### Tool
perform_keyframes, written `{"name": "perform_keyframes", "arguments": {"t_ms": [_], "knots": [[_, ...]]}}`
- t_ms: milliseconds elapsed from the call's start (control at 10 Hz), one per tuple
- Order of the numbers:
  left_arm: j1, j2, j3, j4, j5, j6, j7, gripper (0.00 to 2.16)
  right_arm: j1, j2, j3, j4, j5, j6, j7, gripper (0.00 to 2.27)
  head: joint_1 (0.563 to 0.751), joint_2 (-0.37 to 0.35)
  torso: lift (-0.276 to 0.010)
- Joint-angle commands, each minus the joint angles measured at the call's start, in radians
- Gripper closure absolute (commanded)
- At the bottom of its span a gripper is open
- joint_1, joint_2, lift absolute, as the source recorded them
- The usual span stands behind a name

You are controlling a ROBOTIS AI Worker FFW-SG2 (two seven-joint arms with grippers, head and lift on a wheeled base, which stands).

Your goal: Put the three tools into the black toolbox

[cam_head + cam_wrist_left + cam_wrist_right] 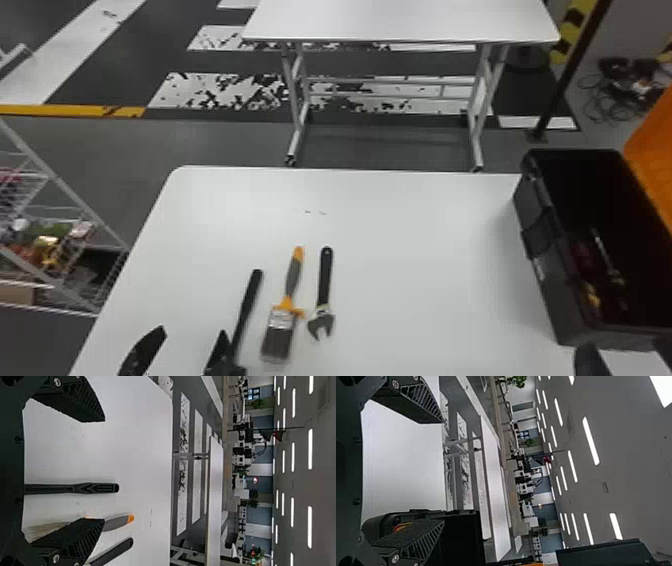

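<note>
Above the flat white table [425, 270], centre the black two-fingered left gripper [104, 470], spread, on the slim black tool handle [95, 488] before closing.

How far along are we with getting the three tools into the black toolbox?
None look done: the black-handled tool, paintbrush and adjustable wrench all lie on the white table. Nothing is in hand: the left claw and right claw are open. All three are left to pack, though other items sit inside the toolbox.
</note>
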Motion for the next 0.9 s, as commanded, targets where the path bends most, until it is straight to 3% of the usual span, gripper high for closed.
{"name": "perform_keyframes", "arguments": {"t_ms": [0, 300, 600, 800], "knots": [[-0.032, 0.0, 0.005, 0.032, -0.001, 0.024, -0.007, 0.11, 0.007, 0.002, 0.0, -0.002, 0.0, -0.01, 0.002, 0.11, 0.695, 0.111, -0.051], [-0.115, 0.005, 0.014, 0.121, -0.001, 0.089, -0.022, 0.14, 0.02, 0.006, 0.0, -0.015, 0.0, -0.022, 0.008, 0.11, 0.695, 0.128, -0.051], [-0.154, 0.005, 0.017, 0.136, 0.002, 0.156, -0.07, 0.15, 0.037, 0.012, 0.0, -0.031, 0.006, -0.025, 0.008, 0.11, 0.695, 0.139, -0.051], [-0.181, 0.005, 0.009, 0.145, 0.002, 0.202, -0.077, 0.15, 0.038, 0.012, 0.0, -0.031, 0.006, -0.032, 0.008, 0.11, 0.695, 0.127, -0.051]]}}
